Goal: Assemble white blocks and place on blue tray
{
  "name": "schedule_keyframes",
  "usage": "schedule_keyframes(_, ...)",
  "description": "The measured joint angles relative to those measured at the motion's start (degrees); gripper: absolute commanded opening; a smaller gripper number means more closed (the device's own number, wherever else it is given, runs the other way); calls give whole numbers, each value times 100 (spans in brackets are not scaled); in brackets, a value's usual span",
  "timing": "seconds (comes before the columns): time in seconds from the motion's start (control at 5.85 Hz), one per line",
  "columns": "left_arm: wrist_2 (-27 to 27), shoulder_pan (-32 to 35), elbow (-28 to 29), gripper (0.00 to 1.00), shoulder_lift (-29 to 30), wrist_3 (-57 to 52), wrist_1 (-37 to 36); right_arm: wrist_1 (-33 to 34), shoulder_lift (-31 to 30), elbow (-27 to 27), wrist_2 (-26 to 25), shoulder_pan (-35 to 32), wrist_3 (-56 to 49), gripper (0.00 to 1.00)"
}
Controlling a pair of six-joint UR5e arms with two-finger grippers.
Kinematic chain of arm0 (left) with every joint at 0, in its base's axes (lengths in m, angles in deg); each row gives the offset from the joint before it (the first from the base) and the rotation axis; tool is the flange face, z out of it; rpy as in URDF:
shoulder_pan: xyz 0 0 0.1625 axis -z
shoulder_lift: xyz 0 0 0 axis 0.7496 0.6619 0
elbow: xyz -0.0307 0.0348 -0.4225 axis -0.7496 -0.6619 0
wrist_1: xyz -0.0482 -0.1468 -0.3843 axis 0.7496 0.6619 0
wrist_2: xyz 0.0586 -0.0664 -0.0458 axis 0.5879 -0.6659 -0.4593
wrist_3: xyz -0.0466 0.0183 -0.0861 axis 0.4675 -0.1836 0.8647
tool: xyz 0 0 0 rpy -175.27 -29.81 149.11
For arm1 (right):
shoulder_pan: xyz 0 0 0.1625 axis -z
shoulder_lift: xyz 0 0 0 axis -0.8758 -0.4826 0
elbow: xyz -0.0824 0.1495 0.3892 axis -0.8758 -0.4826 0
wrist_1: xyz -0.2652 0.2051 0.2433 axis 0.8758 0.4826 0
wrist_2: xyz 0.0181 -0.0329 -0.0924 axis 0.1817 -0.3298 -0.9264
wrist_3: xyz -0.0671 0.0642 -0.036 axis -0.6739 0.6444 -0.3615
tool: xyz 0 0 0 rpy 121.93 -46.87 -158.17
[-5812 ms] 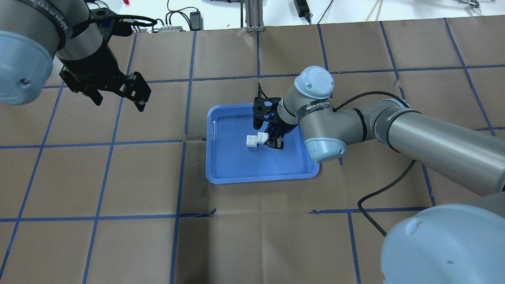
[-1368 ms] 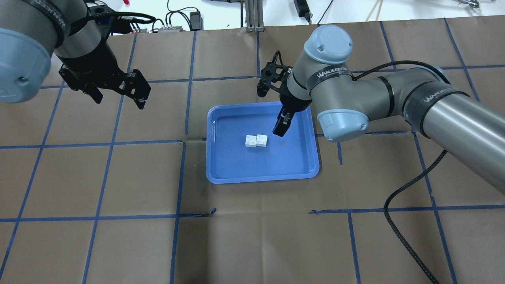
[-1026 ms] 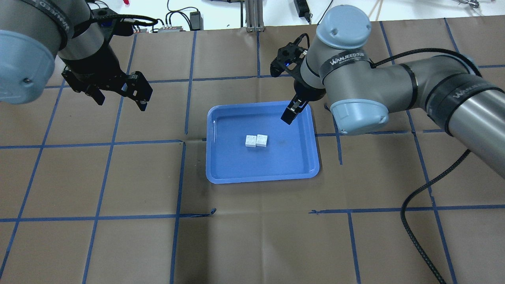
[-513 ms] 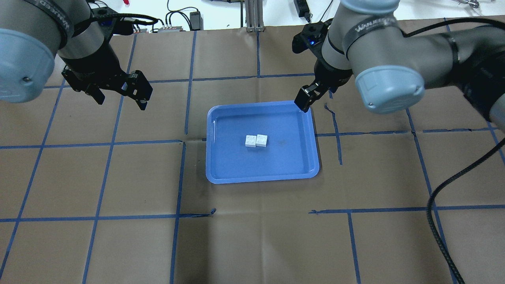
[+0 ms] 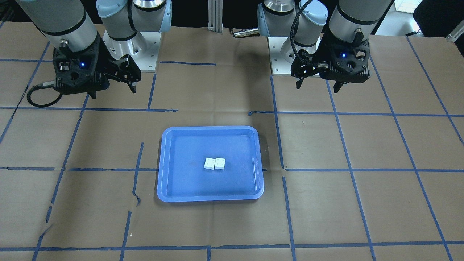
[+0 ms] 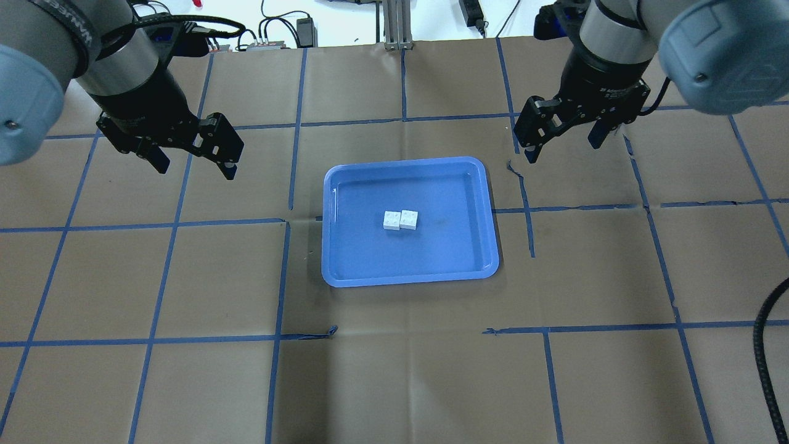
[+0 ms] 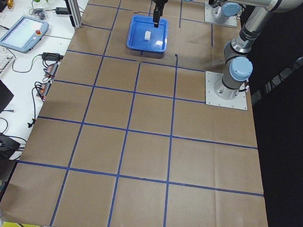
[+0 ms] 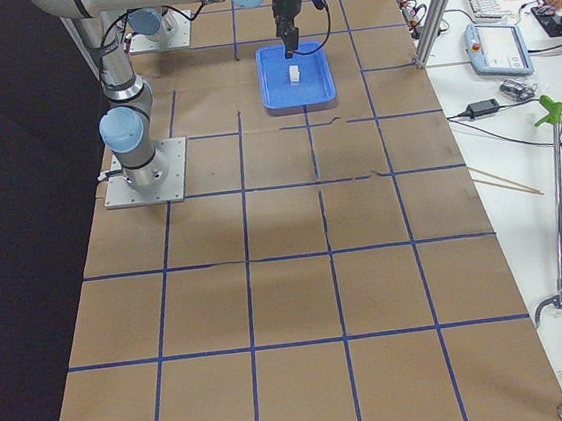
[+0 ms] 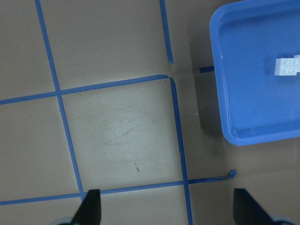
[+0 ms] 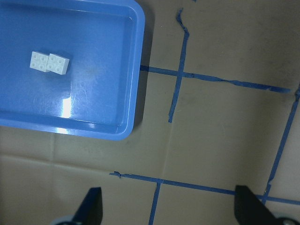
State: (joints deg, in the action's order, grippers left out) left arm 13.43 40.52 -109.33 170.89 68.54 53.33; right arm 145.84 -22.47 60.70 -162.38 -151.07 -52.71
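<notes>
1. My left gripper [image 6: 196, 165] hangs in the upper left of the overhead view, jaws wide apart with nothing between them. My right gripper [image 6: 562, 147] hangs in the upper right, also apart and empty. Both are over the brown paper [image 6: 394, 382], well apart from the tray.
2. The white blocks [image 6: 400, 220] lie in the middle of the blue tray [image 6: 431, 256] at the centre of the frame, studs up, side by side and touching. I cannot tell whether they are locked together or merely abutting. If they only abut, stopping here would leave the assembly undone.
3. If I go back in, the blocks are tiny against my open span. Closing on one would likely nudge its neighbour, and the glossy tray floor, which shows a bright glare in my right wrist view, would probably let it skid away.
4. Pressing one block onto the other with the studs misaligned could tip it or squirt it out from between my fingers.
5. The tray looks light. A downward or sideways push could slide it across the paper.
6. A finger coming down too near the raised rim could catch it, tilt the tray and send the blocks sliding.
7. If both arms reach for the frame's centre together, they risk striking each other.
</notes>
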Motion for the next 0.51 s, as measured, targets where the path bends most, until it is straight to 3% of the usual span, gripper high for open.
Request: schedule_keyframes(0.51, -110, 43, -14, 99, -84, 361, -223, -149, -192, -58, -289, -8, 1087, 100)
